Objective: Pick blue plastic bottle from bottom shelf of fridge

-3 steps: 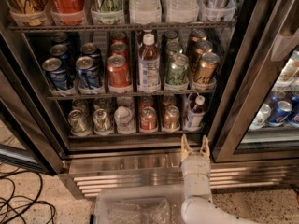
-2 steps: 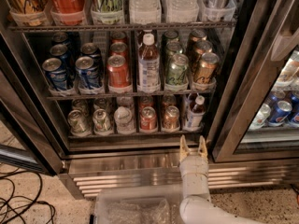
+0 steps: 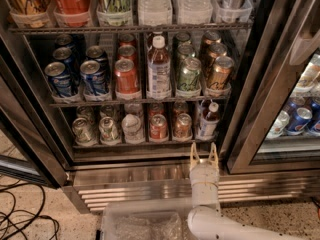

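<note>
Liquid of a dark red-brown shows through the small clear blue plastic bottle (image 3: 207, 121), which has a white screw cap and a pale blue-and-white label. It stands upright in the rightmost lane of the bottom shelf (image 3: 131, 145), with a row of cans (image 3: 158, 127) to its left. The gripper (image 3: 204, 153) hangs just below it, in front of the steel base of the fridge (image 3: 140, 176), its two fingers spread apart and holding nothing.

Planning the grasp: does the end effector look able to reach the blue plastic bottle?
Probably yes: the open end effector sits just below the blue plastic bottle, which stands at the front of the bottom shelf with nothing before it.
</note>
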`<state>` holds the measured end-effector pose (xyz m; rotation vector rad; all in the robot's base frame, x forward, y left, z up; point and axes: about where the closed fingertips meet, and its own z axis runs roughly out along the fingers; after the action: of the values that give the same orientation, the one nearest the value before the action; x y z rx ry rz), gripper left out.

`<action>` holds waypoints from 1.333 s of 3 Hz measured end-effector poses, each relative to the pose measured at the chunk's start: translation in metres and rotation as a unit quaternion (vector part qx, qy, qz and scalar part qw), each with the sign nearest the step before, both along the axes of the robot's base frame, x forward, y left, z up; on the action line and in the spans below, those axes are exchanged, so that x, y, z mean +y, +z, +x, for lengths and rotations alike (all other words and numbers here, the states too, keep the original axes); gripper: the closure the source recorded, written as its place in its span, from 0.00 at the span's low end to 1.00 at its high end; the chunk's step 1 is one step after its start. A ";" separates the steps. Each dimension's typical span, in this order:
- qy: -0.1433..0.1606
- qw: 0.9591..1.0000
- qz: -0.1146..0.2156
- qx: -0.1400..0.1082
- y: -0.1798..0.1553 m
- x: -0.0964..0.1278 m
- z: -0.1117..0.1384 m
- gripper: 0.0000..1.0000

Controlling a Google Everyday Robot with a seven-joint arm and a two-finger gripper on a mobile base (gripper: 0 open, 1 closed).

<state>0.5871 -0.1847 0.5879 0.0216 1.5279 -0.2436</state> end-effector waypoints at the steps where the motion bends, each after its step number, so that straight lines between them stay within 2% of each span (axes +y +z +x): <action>1: 0.006 1.000 -0.017 -0.008 -0.002 0.005 0.005 0.44; 2: 0.013 1.000 -0.026 -0.011 -0.004 0.011 0.007 0.45; 4: -0.016 0.999 -0.022 -0.033 0.005 0.005 0.017 0.37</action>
<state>0.6038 -0.1802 0.5931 0.0191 1.4561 -0.2982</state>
